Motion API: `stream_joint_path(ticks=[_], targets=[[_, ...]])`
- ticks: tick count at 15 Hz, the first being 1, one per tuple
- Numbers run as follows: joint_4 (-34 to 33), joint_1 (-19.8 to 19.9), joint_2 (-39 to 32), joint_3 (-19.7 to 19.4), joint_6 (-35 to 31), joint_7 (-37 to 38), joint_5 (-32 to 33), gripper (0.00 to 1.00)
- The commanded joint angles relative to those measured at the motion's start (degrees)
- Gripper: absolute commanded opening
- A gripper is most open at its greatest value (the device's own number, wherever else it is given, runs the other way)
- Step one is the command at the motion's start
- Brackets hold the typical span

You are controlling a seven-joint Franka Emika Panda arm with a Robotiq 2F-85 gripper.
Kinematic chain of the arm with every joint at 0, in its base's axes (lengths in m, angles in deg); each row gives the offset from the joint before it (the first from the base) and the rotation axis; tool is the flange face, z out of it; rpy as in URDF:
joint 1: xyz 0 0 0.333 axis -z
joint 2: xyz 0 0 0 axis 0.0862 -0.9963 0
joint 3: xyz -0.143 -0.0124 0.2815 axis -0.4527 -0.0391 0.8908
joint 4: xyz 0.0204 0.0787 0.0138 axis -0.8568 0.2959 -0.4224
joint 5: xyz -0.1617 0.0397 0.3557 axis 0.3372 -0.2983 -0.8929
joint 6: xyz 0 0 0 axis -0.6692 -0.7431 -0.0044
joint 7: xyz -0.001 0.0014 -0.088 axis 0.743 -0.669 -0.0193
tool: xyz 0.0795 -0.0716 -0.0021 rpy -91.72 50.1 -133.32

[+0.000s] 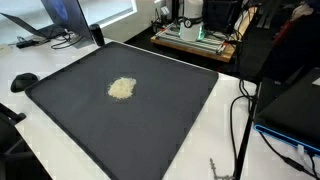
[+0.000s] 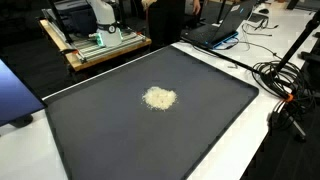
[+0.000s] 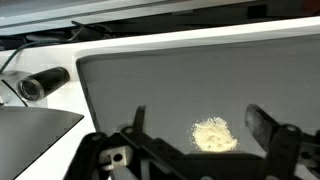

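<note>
In an exterior view the beige crumbly pile (image 1: 121, 88) lies on the black mat (image 1: 150, 125), a little toward ten o'clock from the mat's middle; the gripper is out of frame. In an exterior view the pile (image 2: 159, 98) sits near the mat's centre, with cables (image 2: 285, 80) at three o'clock. In the wrist view the gripper (image 3: 197, 118) hangs above the mat, its jaws spread wide, gripping and touching nothing. The pile (image 3: 213, 133) lies between the fingers, toward five o'clock. Any lettering on surrounding gear is too small to read.
</note>
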Motion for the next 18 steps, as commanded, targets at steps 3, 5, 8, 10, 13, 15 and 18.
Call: stream_joint_path(ticks=[3,5,8,10,13,15,18], targets=[[-0.18,-0.97,0.00,-0.67,0.31,0.58,0.55,1.00],[-0.18,-0.97,0.00,-0.67,0.31,0.58,0.55,1.00],[-0.18,-0.97,0.00,-0.67,0.31,0.58,0.55,1.00],[-0.04,-2.40,0.34,-0.34,0.09,-0.10,-0.59,1.00],[0.43,-7.94,1.68,1.28,0.27,-2.20,-4.34,1.00],[0.47,-12.53,1.60,3.43,0.74,-2.98,-7.12,1.00],[-0.12,-19.75,0.53,7.51,0.74,-3.51,-12.29,1.00]])
